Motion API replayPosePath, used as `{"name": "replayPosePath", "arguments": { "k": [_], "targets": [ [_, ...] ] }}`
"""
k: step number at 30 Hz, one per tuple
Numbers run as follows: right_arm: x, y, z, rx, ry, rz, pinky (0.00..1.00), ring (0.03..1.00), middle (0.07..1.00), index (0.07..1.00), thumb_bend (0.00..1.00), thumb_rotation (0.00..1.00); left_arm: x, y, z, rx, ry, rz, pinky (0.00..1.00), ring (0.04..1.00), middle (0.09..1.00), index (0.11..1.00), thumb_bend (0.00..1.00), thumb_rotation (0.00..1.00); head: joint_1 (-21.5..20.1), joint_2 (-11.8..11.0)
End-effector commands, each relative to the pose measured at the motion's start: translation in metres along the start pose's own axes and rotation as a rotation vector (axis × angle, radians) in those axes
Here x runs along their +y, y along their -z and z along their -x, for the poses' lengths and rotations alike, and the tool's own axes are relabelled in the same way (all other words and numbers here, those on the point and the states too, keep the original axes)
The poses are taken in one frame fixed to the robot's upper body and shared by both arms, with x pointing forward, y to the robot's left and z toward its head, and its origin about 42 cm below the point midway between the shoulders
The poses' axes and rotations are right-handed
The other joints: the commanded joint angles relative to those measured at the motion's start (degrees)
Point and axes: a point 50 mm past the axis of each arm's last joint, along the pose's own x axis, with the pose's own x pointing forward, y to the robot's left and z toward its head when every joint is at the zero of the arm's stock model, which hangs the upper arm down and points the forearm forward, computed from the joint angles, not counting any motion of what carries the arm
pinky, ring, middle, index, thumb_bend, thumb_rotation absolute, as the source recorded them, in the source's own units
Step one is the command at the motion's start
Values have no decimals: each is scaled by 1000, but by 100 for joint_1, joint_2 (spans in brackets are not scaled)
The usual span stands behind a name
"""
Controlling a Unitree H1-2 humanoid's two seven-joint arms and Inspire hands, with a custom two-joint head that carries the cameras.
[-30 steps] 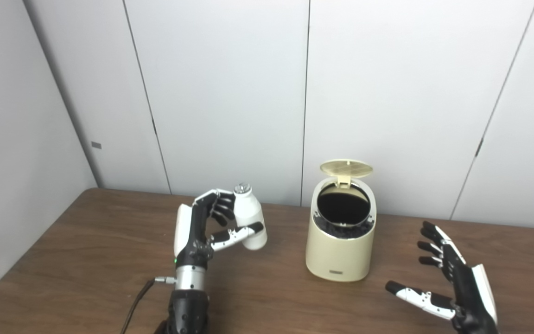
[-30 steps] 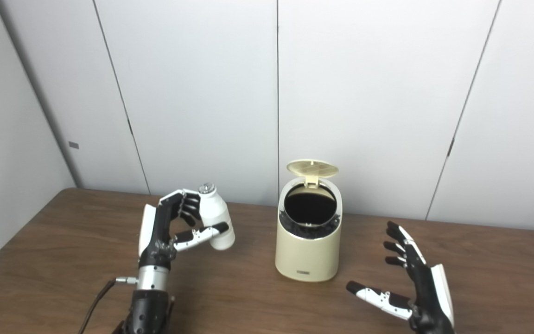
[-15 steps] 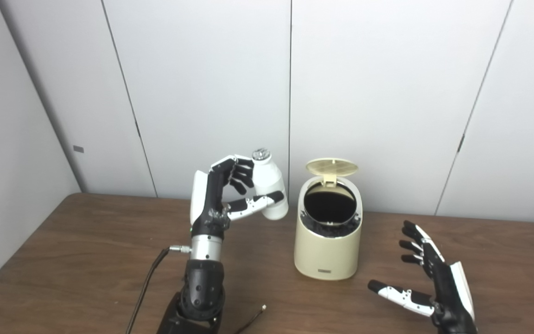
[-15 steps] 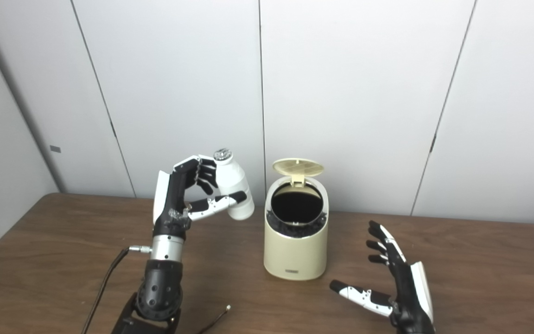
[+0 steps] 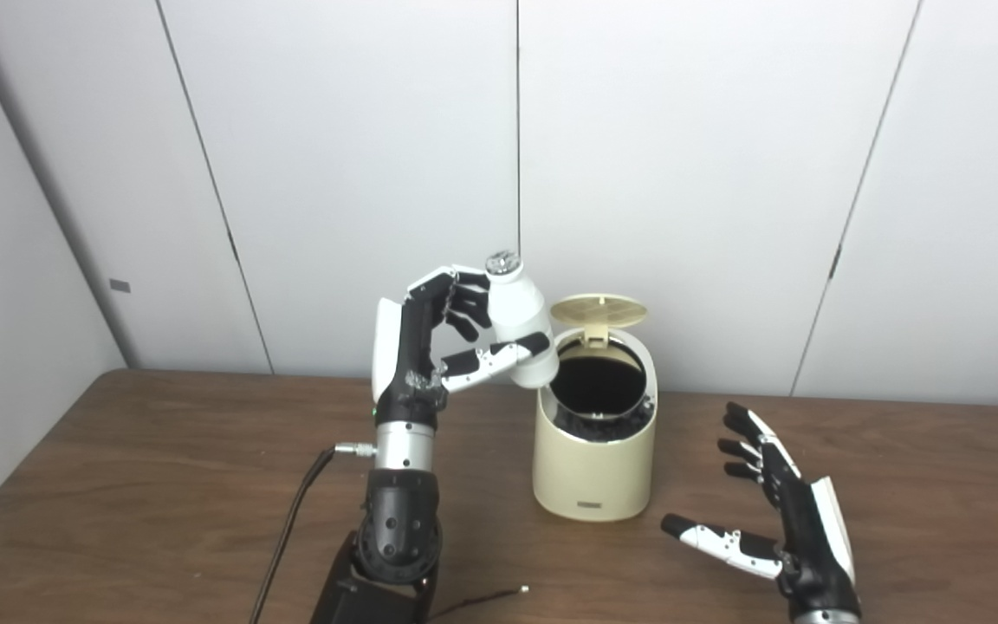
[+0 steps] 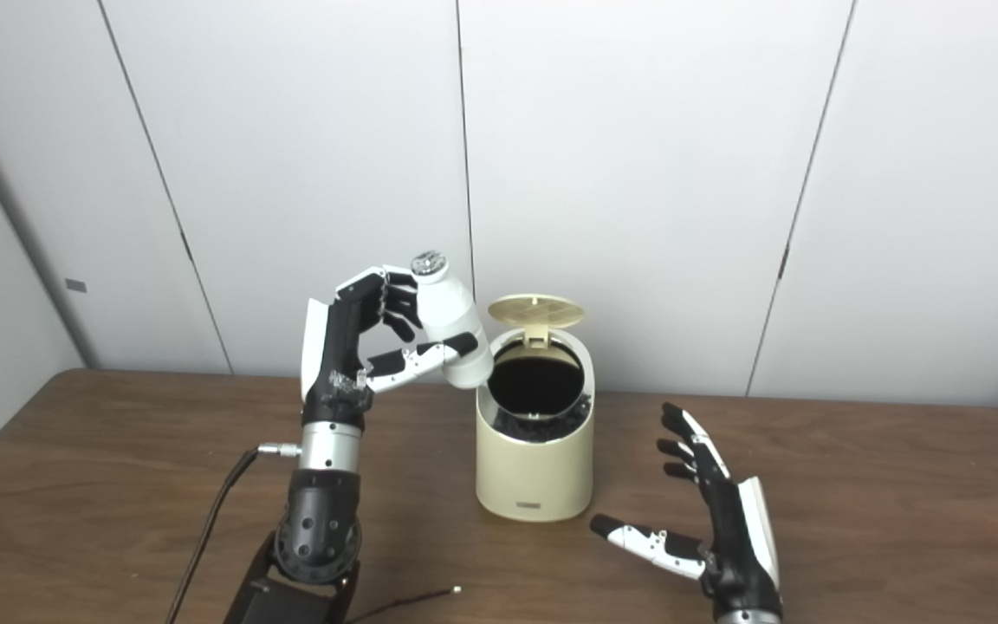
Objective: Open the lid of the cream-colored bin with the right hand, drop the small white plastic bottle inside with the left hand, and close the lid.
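The cream-colored bin [image 5: 594, 459] stands on the brown table with its round lid [image 5: 599, 309] flipped up at the back, leaving the dark opening [image 5: 596, 384] exposed. My left hand [image 5: 430, 347] is raised and shut on the small white plastic bottle [image 5: 523, 322], which is held upright with its silver cap up. The bottle's base hangs just over the bin's left rim. My right hand [image 5: 776, 529] hovers low over the table to the right of the bin, open, fingers spread, holding nothing.
The brown wooden table [image 5: 144, 485] runs to white wall panels behind and a grey wall on the left. A black cable [image 5: 287, 529] trails from the left wrist down across the table, and a thin wire end [image 5: 499, 594] lies near the front edge.
My left hand has lifted the bottle higher and carried it rightward to the bin's left rim. The camera has shifted, so the scene sits further left. The right hand stays open beside the bin.
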Motion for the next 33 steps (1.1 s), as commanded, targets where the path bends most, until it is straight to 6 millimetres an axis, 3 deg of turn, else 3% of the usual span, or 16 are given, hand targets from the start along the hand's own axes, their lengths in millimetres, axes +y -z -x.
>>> {"name": "replayPosePath", "arguments": {
  "k": [1, 20, 33],
  "targets": [
    [-1, -21, -14, -100, 25, -17, 735, 800, 869, 874, 818, 255, -9, -24, -21, -119, -12, 47, 346, 432, 468, 508, 506, 0, -13, 3],
    [3, -29, -11, -111, 35, -14, 724, 807, 872, 879, 802, 245, -45, -13, -14, -115, 31, 118, 330, 421, 474, 513, 505, 0, -177, 73],
    [5, -34, -9, -116, 37, -16, 715, 807, 867, 880, 805, 280, -69, -1, -21, -110, 66, 117, 344, 419, 478, 499, 505, 0, -241, 152]
  ]
}}
